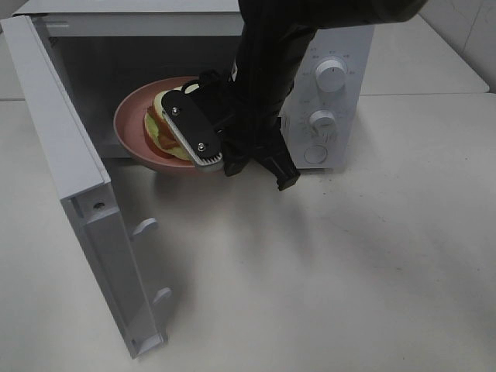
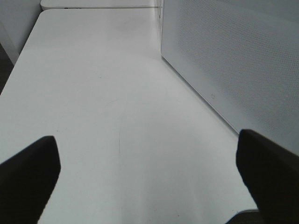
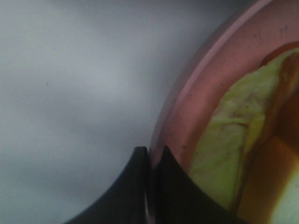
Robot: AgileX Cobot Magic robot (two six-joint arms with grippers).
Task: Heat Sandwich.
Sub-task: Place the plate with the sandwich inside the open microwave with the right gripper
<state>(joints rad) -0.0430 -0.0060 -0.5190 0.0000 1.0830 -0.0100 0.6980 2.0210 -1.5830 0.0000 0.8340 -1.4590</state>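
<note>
Clamping the pink plate (image 3: pixel 187 93) by its near rim, my right hand (image 1: pixel 206 160) has its fingers together on the edge, one on each side. The sandwich (image 1: pixel 161 124) lies on that plate, just beyond the fingertips, with lettuce and orange filling showing in the wrist view. The plate sits in the mouth of the microwave (image 1: pixel 341 46), its near edge sticking out past the sill; I cannot tell whether it rests on the oven floor. The door (image 1: pixel 70 155) stands wide open to the left of the opening.

My left hand (image 2: pixel 147 172) is out of the high view. Its fingers (image 2: pixel 28 177) stand wide apart and hold nothing, over bare tabletop (image 2: pixel 93 93) beside a perforated white panel (image 2: pixel 233 60).
</note>
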